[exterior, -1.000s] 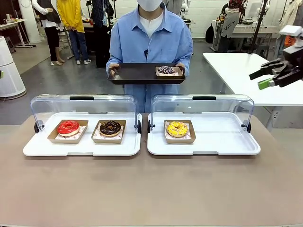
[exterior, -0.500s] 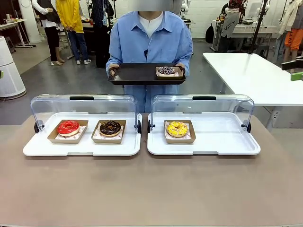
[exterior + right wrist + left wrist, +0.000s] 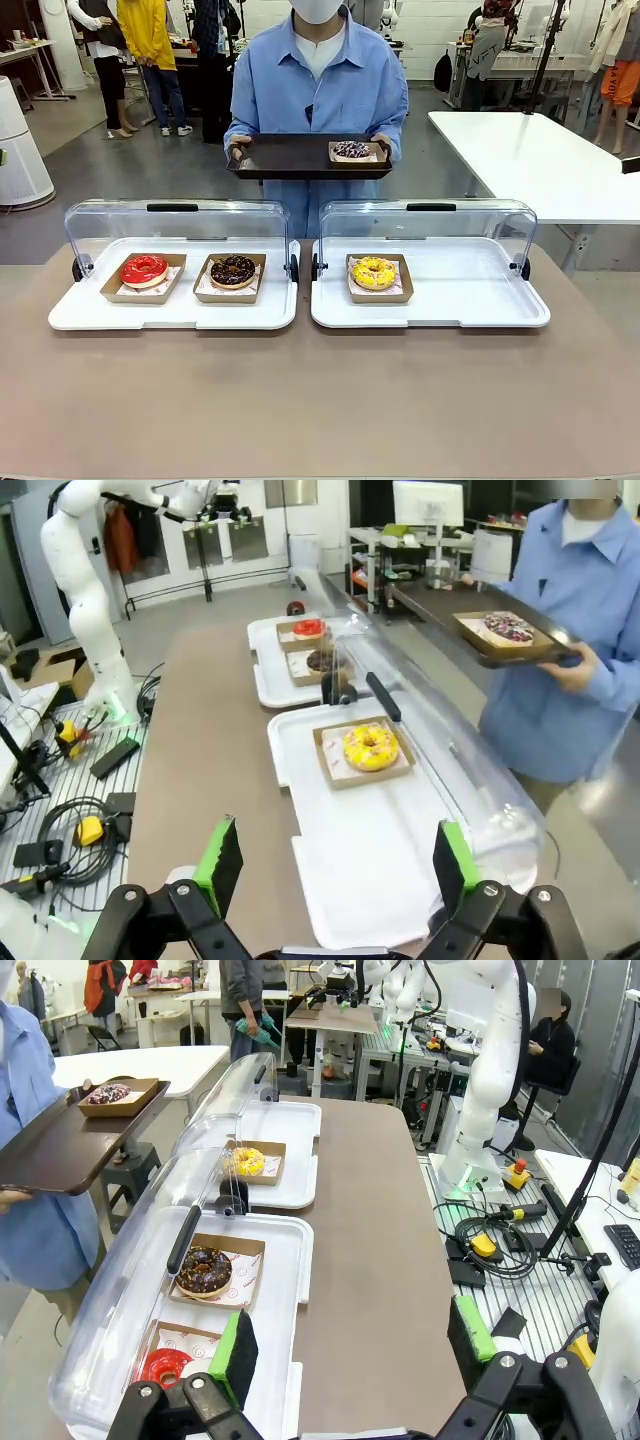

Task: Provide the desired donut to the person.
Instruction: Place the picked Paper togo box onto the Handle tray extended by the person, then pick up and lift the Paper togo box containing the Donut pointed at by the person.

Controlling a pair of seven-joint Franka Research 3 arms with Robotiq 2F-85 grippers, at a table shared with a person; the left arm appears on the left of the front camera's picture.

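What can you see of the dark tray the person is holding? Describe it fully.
The tray is dark brown, rectangular, with a low raised rim, and looks like plastic. The person's hands grip its two short ends, holding it level at about waist height beyond the display cases. Near one end sits a cardboard holder with a dark sprinkled donut; the rest is bare.

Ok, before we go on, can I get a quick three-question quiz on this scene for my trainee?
1. Pick one: the dark tray the person holds carries A) a cup, B) a dark sprinkled donut, C) nothing.
2. True or false: the yellow donut sits alone in its white tray.
3. Fill in: the right gripper has its jaws ____.
Key: 1 B; 2 true; 3 open.
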